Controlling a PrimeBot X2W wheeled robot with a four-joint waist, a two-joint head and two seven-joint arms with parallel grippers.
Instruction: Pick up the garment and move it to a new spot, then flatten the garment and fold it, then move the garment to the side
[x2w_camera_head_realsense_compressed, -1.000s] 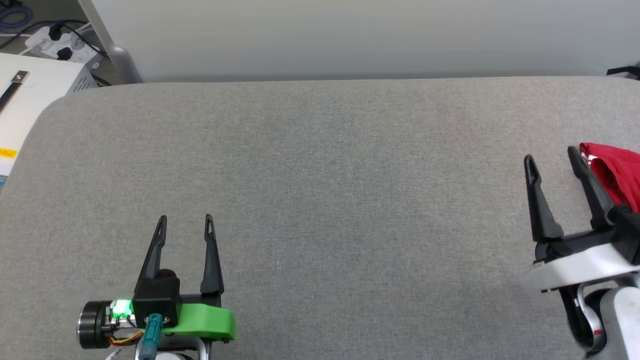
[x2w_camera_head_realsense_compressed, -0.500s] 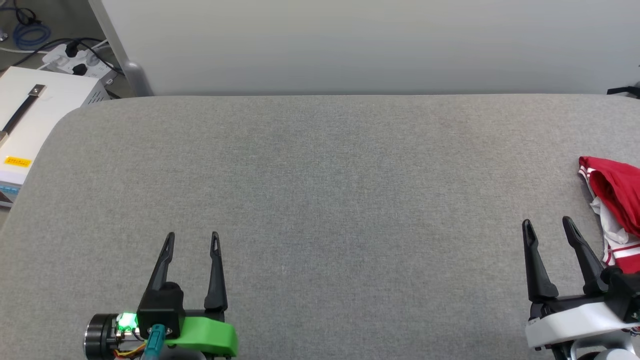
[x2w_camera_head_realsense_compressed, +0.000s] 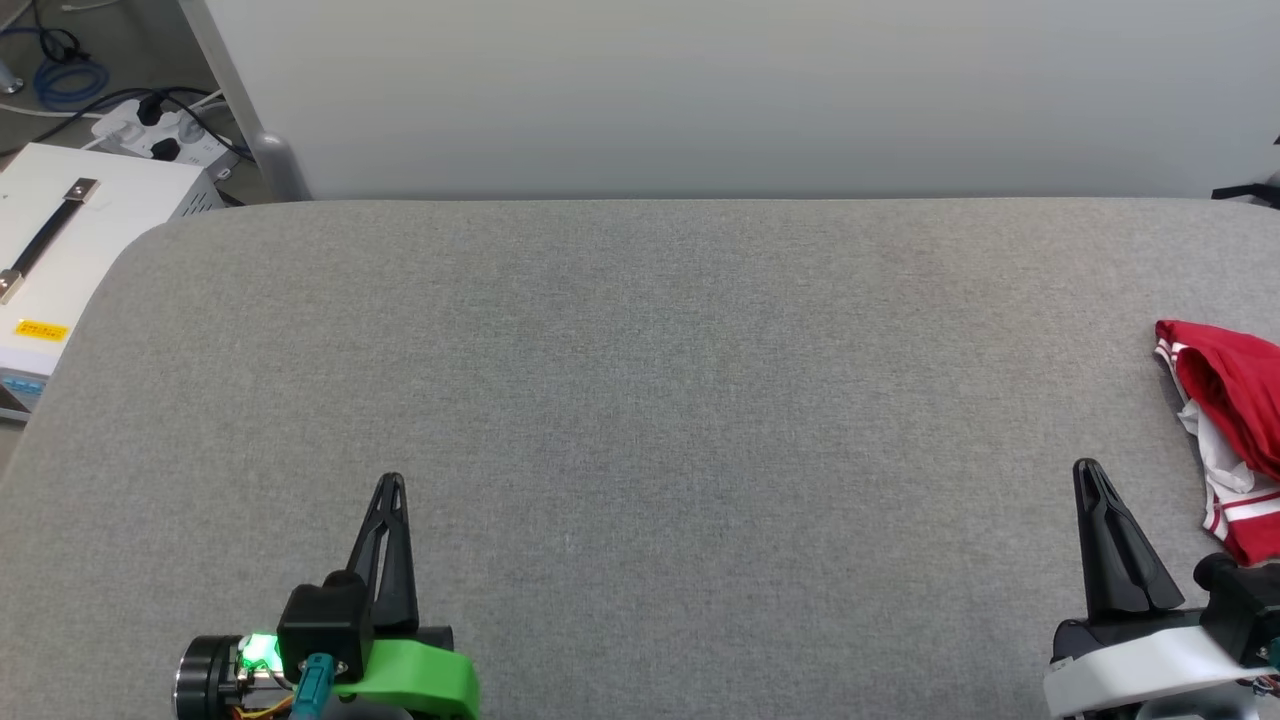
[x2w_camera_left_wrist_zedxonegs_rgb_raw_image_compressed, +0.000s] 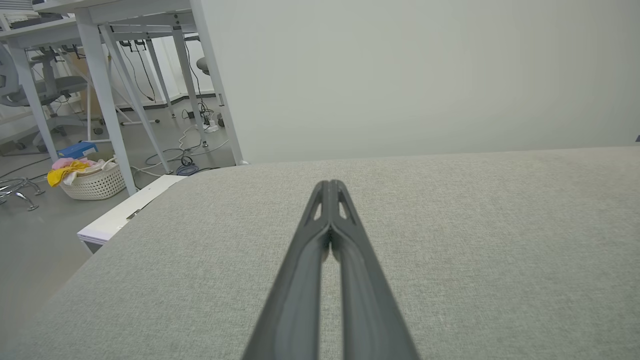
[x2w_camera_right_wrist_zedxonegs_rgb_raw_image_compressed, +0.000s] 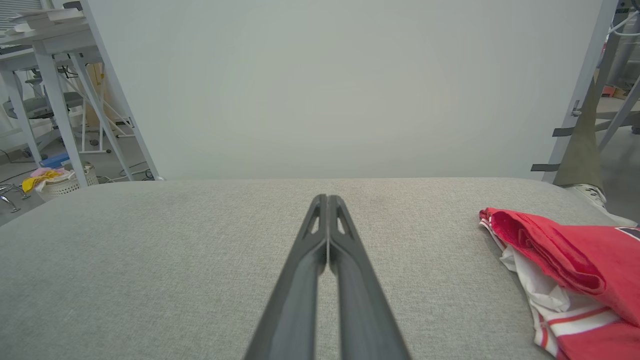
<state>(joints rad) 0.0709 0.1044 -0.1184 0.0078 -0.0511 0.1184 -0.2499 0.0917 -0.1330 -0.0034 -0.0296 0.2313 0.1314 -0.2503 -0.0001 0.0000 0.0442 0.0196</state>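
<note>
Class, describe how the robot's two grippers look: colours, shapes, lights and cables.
The left gripper has two long, dark, tapering fingers with slotted tips, on a black block with a bright green mount, a lit green light, a teal plug and orange wires. The right gripper has matching fingers on a white housing.

A pale grey wall panel (x2w_camera_head_realsense_compressed: 700, 90) backs the grey fabric-covered bench (x2w_camera_head_realsense_compressed: 640, 380). White-legged desks (x2w_camera_left_wrist_zedxonegs_rgb_raw_image_compressed: 98, 80), loose cables (x2w_camera_left_wrist_zedxonegs_rgb_raw_image_compressed: 187, 162) and a white woven basket (x2w_camera_left_wrist_zedxonegs_rgb_raw_image_compressed: 95, 186) stand on the grey floor (x2w_camera_left_wrist_zedxonegs_rgb_raw_image_compressed: 35, 240).
</note>
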